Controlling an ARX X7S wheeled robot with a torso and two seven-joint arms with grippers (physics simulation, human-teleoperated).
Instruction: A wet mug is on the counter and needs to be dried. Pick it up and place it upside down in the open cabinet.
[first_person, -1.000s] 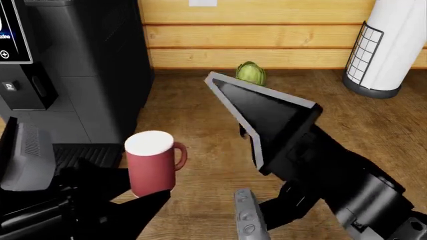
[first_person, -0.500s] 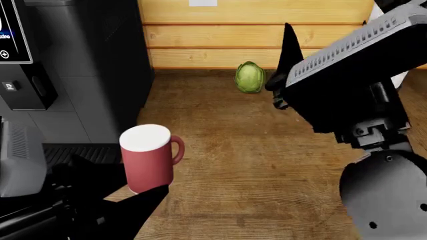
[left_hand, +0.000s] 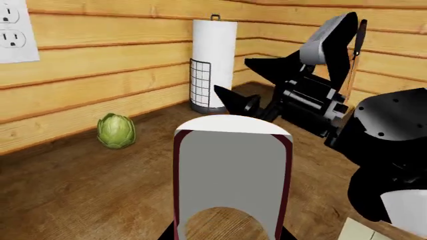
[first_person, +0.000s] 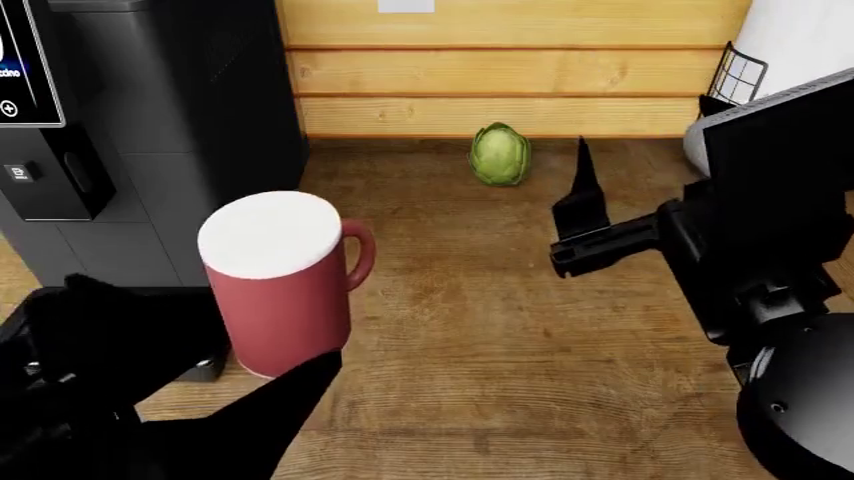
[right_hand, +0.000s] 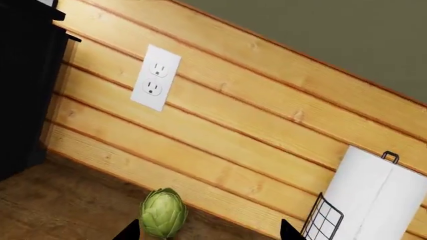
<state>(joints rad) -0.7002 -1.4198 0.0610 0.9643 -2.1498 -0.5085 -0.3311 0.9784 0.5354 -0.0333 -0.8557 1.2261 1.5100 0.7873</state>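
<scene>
Left wrist view, mug: the dark-pink cylindrical mug with white rim filled the middle of the frame, close to the camera, between the left gripper's jaws; the jaws themselves were hidden.
Left wrist view, table: brown wood-grain table showed beneath and around the mug; contact could not be judged here.
Left wrist view, background: a green leafy ball sat near the plank wall, with a white paper-towel roll in a wire holder further along, well apart from the mug.
Left wrist view, other arm: the black right gripper hung beyond the mug, jaws spread, holding nothing.

Head view, mug: upright, handle turned toward the right arm, beside the black coffee machine.
Head view, left gripper: the black left gripper pinched the mug low on its body; one dark finger crossed its base.
Head view, height: the mug appeared raised off the table, though its underside was covered.
Head view, right gripper: apart from the mug, over bare wood.

Right wrist view, scene: the wall, a white outlet, the leafy ball, the towel roll, the brown table and the black coffee machine at the left edge; two dark fingertips stood wide apart at the frame edge; no mug.

Step in hand, judgement: lifting clear before inverting.
Advice: keep the pinch firm and low, rise straight, clear the coffee machine, then roll the wrist slowly so the mug does not slip.
</scene>
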